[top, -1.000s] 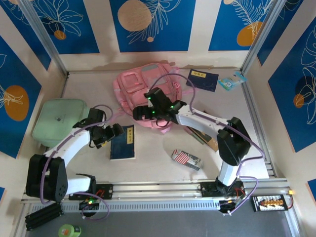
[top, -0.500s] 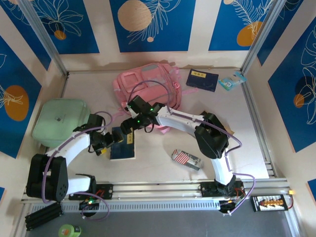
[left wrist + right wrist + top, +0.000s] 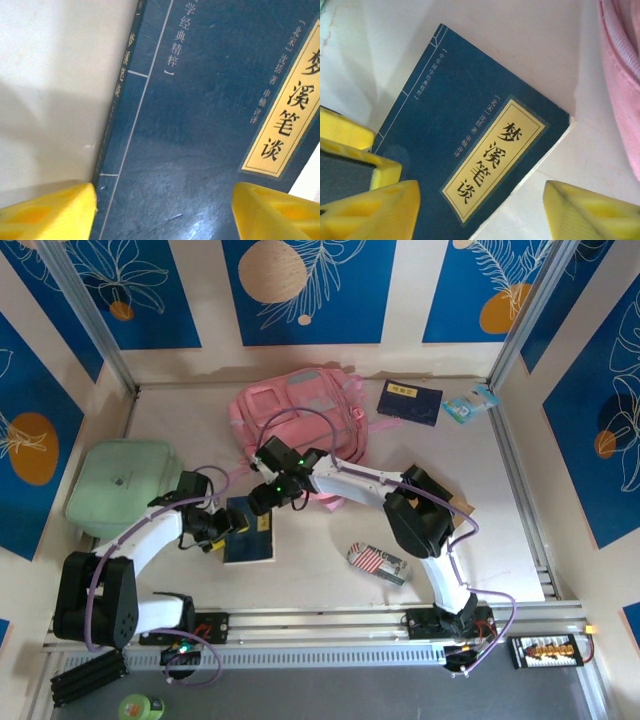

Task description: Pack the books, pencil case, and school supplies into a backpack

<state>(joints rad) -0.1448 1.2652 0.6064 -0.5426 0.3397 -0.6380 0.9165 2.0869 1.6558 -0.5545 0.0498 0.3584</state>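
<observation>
A navy book (image 3: 250,532) with a yellowish title label lies flat on the table in front of the pink backpack (image 3: 300,420). My left gripper (image 3: 226,524) hangs open over its left edge, the cover (image 3: 200,125) spanning the space between its yellow fingers (image 3: 45,212). My right gripper (image 3: 266,498) is open above the book's far right corner (image 3: 470,150), one finger over the cover, the other over bare table. A second navy book (image 3: 410,402) lies at the back right. The striped pencil case (image 3: 378,562) rests near the front. The green pen is hidden.
A mint-green flat case (image 3: 120,485) sits at the left beside my left arm. A small light-blue packet (image 3: 470,405) lies in the back right corner. A tan notebook corner (image 3: 460,506) peeks out under the right arm. The backpack's edge (image 3: 620,75) is close to my right gripper.
My right gripper swung left and toward the front, from over the backpack to above the book's far corner. The left gripper edged right onto the book's left side.
</observation>
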